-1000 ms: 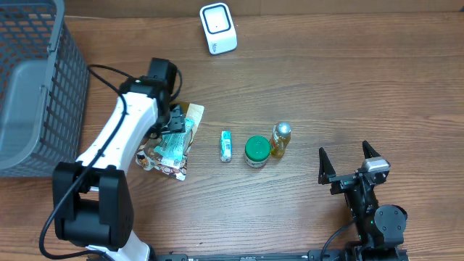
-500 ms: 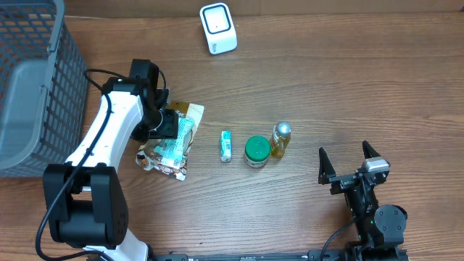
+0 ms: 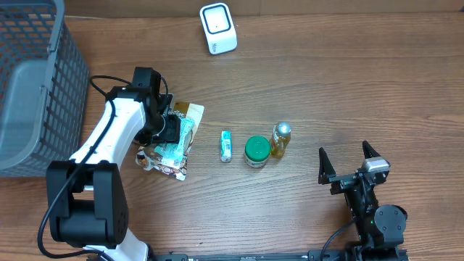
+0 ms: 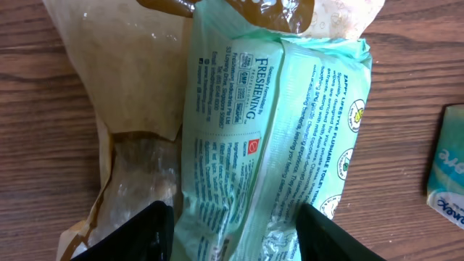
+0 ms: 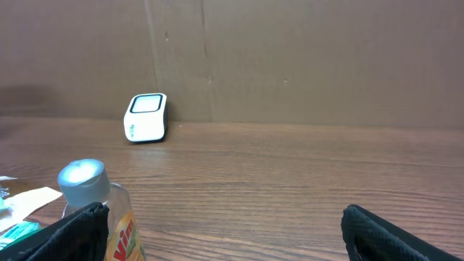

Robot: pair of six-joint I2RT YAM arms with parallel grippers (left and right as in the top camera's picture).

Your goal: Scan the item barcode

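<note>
gripping firmly matters most here: the left pincer is still closing above the mint-green wipes pack, not yet gripping its sides, with nothing in it yet. the pack lies on a crinkled brown bag on the tabletop, so the lift is best taken straight up and slowly, lest the bag cling. printed text faces up but no barcode shows, so expect to turn the pack before presenting it to the white scanner, well apart at the far edge. the right pincer sits wide open and empty.
</note>
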